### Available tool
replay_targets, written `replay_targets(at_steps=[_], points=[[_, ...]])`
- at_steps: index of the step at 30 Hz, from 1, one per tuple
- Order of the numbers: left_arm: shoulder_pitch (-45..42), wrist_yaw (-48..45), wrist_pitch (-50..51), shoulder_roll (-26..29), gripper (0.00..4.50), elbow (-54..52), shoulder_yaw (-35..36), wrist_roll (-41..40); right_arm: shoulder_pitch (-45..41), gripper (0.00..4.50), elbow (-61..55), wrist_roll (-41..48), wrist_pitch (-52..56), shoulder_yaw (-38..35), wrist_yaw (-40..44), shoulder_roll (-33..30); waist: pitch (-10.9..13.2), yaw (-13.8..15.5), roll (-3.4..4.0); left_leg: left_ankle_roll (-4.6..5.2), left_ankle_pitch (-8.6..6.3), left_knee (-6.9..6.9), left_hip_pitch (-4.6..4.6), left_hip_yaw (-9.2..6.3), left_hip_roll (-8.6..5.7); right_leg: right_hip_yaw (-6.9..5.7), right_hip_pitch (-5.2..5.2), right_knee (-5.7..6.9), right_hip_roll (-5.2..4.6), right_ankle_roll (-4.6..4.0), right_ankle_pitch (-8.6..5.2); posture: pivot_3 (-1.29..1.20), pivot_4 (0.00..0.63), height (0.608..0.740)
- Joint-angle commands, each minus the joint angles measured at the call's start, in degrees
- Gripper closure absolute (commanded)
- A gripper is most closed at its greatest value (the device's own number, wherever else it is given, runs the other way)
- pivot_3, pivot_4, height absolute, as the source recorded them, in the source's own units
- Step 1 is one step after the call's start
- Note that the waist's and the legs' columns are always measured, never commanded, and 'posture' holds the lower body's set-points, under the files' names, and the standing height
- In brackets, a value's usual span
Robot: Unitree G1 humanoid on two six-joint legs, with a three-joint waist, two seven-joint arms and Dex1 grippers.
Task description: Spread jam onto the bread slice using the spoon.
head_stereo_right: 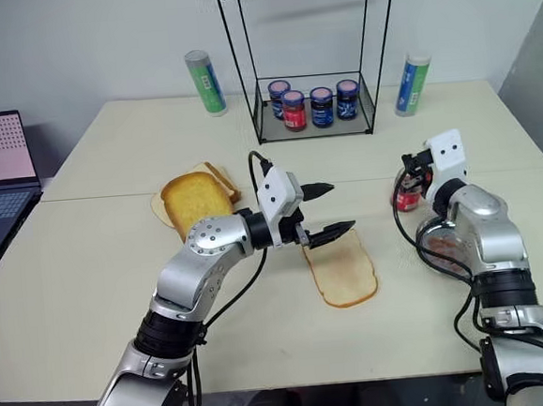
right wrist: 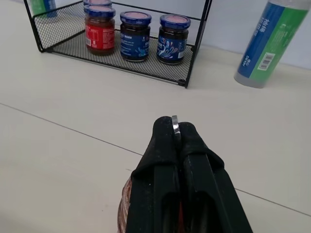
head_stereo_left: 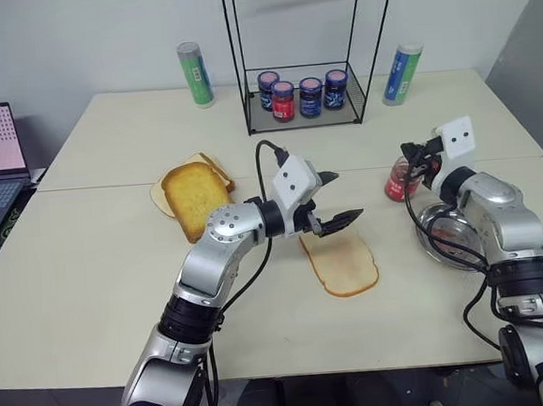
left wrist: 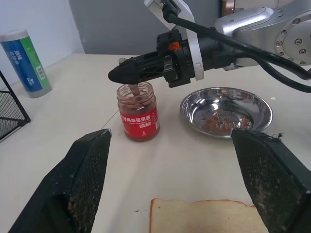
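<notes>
at the centre left of the head view, golden toast slices [head_stereo_left: 194, 196] lie on the counter [head_stereo_left: 89, 274]. my left hand [head_stereo_left: 332, 201] hovers mid-frame with its fingers spread wide, holding nothing, over the top end of the pale bread slice [head_stereo_left: 344, 263]. at right, my right hand [left wrist: 127, 73] is pressed together on the spoon [left wrist: 133, 90], which dips into the open jam jar [left wrist: 139, 112]. a steel bowl [left wrist: 226, 109] sits just beside the jar, nearer the right edge.
</notes>
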Motion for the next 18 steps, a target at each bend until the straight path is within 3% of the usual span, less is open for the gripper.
replay_targets(at_steps=[1, 18], points=[[0.1, 0.0, -0.6, 0.1, 0.39, -1.5, 0.5, -0.1, -1.0, 4.49, -3.1, 4.2, 4.8, -3.5, -1.9, 2.3, 0.0, -0.1, 0.00, 0.00, 0.00, 0.00, 0.00, 0.00, 0.00, 0.00, 0.00, 0.00, 0.00, 0.00, 0.00, 0.00, 0.150, 0.740], [0.5, 0.1, -1.0, 0.7, 0.39, -1.3, 1.0, -0.1, -7.4, 4.49, -5.4, 21.9, 20.3, -21.5, -13.7, 7.2, 0.0, 0.0, 0.01, 0.06, -0.03, -0.02, -0.02, 0.01, 0.00, 0.00, -0.01, 0.00, 0.00, 0.00, 0.00, 0.00, 0.150, 0.740]])
